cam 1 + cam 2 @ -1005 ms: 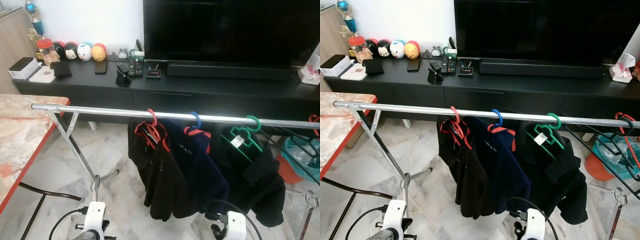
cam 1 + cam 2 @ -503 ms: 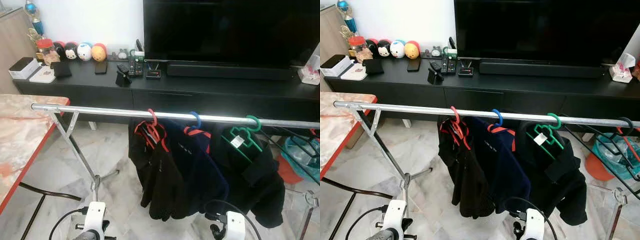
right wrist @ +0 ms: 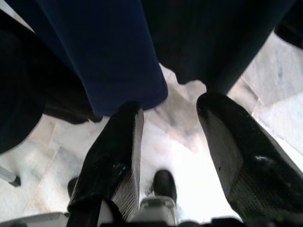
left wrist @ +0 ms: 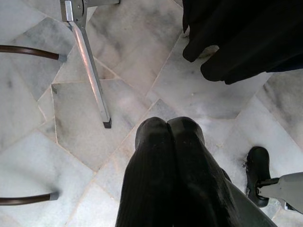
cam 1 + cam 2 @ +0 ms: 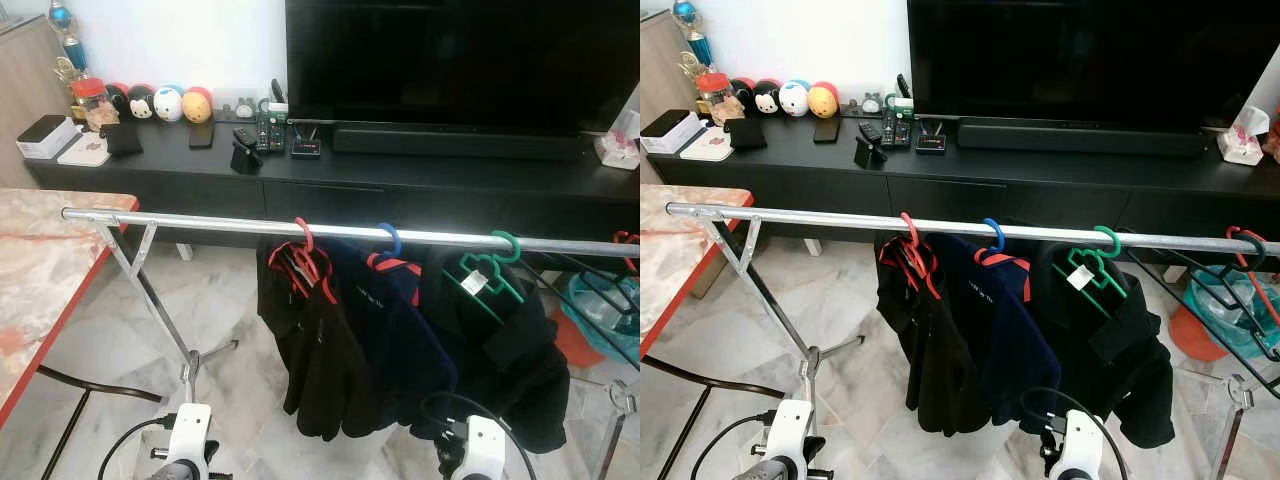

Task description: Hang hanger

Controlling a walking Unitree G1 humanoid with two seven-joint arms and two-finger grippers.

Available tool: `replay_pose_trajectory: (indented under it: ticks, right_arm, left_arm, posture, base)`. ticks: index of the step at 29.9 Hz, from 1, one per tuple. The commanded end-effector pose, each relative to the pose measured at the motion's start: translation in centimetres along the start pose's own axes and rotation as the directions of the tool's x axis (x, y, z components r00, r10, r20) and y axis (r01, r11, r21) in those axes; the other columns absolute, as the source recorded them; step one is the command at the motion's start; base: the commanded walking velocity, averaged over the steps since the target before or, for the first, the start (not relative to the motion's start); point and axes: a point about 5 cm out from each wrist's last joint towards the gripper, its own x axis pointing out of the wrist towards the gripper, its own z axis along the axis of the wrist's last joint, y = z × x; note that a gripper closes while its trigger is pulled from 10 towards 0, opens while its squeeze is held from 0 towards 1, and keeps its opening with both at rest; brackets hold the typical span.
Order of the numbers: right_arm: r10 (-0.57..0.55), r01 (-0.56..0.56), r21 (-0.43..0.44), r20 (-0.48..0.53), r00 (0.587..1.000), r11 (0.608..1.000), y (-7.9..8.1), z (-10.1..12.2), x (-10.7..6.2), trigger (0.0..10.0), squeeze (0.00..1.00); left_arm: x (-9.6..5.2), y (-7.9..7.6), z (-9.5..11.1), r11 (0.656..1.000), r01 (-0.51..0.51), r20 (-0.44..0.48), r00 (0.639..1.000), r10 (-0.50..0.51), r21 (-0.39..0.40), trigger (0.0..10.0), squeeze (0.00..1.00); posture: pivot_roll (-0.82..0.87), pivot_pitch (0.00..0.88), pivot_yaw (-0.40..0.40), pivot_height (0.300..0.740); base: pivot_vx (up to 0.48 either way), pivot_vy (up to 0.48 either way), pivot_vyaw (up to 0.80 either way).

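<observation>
Down low, nearest the camera: left tool (image 4: 166, 130) hanging over the marble floor (image 4: 71, 118), fingers pressed together, gripping nothing. Right tool (image 3: 170, 142) also low, fingers spread wide, pointed down just under the hem of the navy jacket (image 3: 109, 52), not touching it as far as can be told. White wrist housings of both arms poking up at the bottom edge of the head views.

A bit further out, silver clothes rail (image 5: 220, 225) running straight across, on crossed metal legs. Three loaded hangers hooked on it, close together: red hanger (image 5: 305, 245) with a black garment, blue hanger (image 5: 390, 243) with the navy jacket, green hanger (image 5: 497, 265) with another black garment. More hangers bunched at the far right end of the rail, too tangled to sort out. Red-edged marble tabletop (image 5: 40, 270) off to the left.

Behind all that, long black TV console (image 5: 400, 180) with a big dark TV (image 5: 460, 60), soundbar, remotes and a row of round plush toys (image 5: 165, 103).
</observation>
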Motion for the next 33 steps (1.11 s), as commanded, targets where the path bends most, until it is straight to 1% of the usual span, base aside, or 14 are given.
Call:
replay_pose_trajectory:
  ticks: [1, 8, 11, 13, 15, 16, 18, 21, 24, 25, 26, 29, 31, 33]
  right_arm:
    - [-0.013, 0.012, 0.016, 0.039, 0.999, 1.0, -0.3, 0.3, -0.1, 10.0, 0.0]
    - [-0.021, 0.014, 0.039, 0.192, 0.981, 0.999, -1.1, 0.9, -0.9, 10.0, 0.0]
    - [-0.033, 0.024, 0.041, 0.232, 0.972, 0.999, -1.4, 1.1, -1.3, 10.0, 0.0]
    - [-0.041, 0.032, 0.036, 0.28, 0.959, 0.999, -1.6, 1.5, -1.6, 10.0, 0.0]
    - [-0.039, 0.038, 0.011, 0.356, 0.934, 0.999, -1.7, 2.4, -2.2, 10.0, 0.0]
    - [-0.039, 0.038, 0.011, 0.356, 0.934, 0.999, -1.7, 2.4, -2.2, 10.0, 0.0]
    - [-0.055, 0.053, 0.018, 0.443, 0.895, 0.998, -1.9, 4.2, -2.5, 10.0, 0.0]
    - [-0.074, 0.064, 0.037, 0.498, 0.864, 0.997, -2.1, 5.9, -2.6, 10.0, 0.0]
    - [-0.06, 0.05, 0.032, 0.563, 0.824, 0.998, -1.7, 8.6, -2.4, 10.0, 0.0]
    - [-0.051, 0.037, 0.035, 0.601, 0.798, 0.999, -1.3, 10.4, -2.2, 10.0, 0.0]
    - [-0.051, 0.037, 0.035, 0.601, 0.798, 0.999, -1.3, 10.4, -2.2, 10.0, 0.0]
    - [-0.012, 0.005, 0.013, 0.644, 0.765, 1.0, -0.2, 13.0, -1.7, 10.0, 0.0]
    - [0.017, -0.02, -0.003, 0.666, 0.746, 1.0, 0.8, 15.3, -1.1, 10.0, 0.0]
    - [0.023, -0.026, -0.006, 0.67, 0.742, 1.0, 1.1, 15.8, -0.9, 10.0, 0.0]
  left_arm:
    - [-0.1, -0.1, -0.5, 1.0, 0.002, -0.025, 1.0, -0.002, 0.004, 10.0, 0.0]
    - [-0.1, -0.1, -0.6, 1.0, 0.0, -0.025, 1.0, 0.0, 0.002, 10.0, 0.0]
    - [-0.1, -0.1, -0.6, 1.0, 0.001, -0.026, 1.0, -0.001, 0.002, 10.0, 0.0]
    - [-0.1, 0.0, -0.6, 1.0, 0.003, -0.028, 1.0, -0.003, 0.003, 10.0, 0.0]
    - [-0.1, 0.0, -0.6, 1.0, 0.003, -0.028, 1.0, -0.003, 0.003, 10.0, 0.0]
    - [-0.1, 0.0, -0.6, 1.0, 0.003, -0.028, 1.0, -0.003, 0.003, 10.0, 0.0]
    - [-0.1, 0.0, -0.6, 1.0, 0.005, -0.027, 1.0, -0.005, 0.004, 10.0, 0.0]
    - [-0.1, -0.1, -0.6, 1.0, 0.007, -0.027, 1.0, -0.006, 0.005, 10.0, 0.0]
    - [-0.1, -0.1, -0.5, 1.0, 0.009, -0.025, 1.0, -0.008, 0.007, 10.0, 0.0]
    - [-0.1, -0.2, -0.4, 1.0, 0.009, -0.023, 1.0, -0.009, 0.007, 10.0, 0.0]
    - [-0.1, -0.2, -0.4, 1.0, 0.009, -0.023, 1.0, -0.009, 0.007, 10.0, 0.0]
    - [0.0, -0.2, -0.3, 1.0, 0.008, -0.02, 1.0, -0.008, 0.006, 10.0, 0.0]
    - [0.0, -0.2, -0.2, 1.0, 0.008, -0.014, 1.0, -0.008, 0.0, 10.0, 0.0]
    - [0.0, -0.2, -0.2, 1.0, 0.008, -0.013, 1.0, -0.008, -0.001, 10.0, 0.0]
  posture:
    - [0.05, 0.0, -0.026, 0.74]
    - [0.05, 0.0, -0.03, 0.74]
    - [0.04, 0.0, -0.031, 0.74]
    - [0.03, 0.0, -0.033, 0.74]
    - [0.03, 0.0, -0.033, 0.74]
    - [0.03, 0.0, -0.033, 0.74]
    - [0.03, 0.0, -0.03, 0.74]
    - [0.03, 0.0, -0.03, 0.74]
    - [0.03, 0.0, -0.025, 0.74]
    - [0.03, 0.0, -0.025, 0.74]
    - [0.03, 0.0, -0.025, 0.74]
    - [0.02, 0.0, -0.012, 0.74]
    - [0.02, 0.0, 0.0, 0.74]
    - [0.02, 0.0, 0.0, 0.74]
  base:
    - [0.0, 0.0, 0.0]
    - [0.0, 0.0, 0.0]
    - [0.0, 0.0, 0.0]
    - [0.0, 0.0, 0.0]
    - [0.0, 0.0, 0.0]
    - [0.0, 0.0, 0.0]
    - [0.0, 0.0, 0.0]
    - [0.0, 0.0, 0.0]
    - [0.0, 0.0, 0.0]
    - [0.0, 0.0, 0.0]
    - [0.0, 0.0, 0.0]
    - [0.0, 0.0, 0.0]
    - [0.0, 0.0, 0.0]
    - [0.0, 0.0, 0.0]
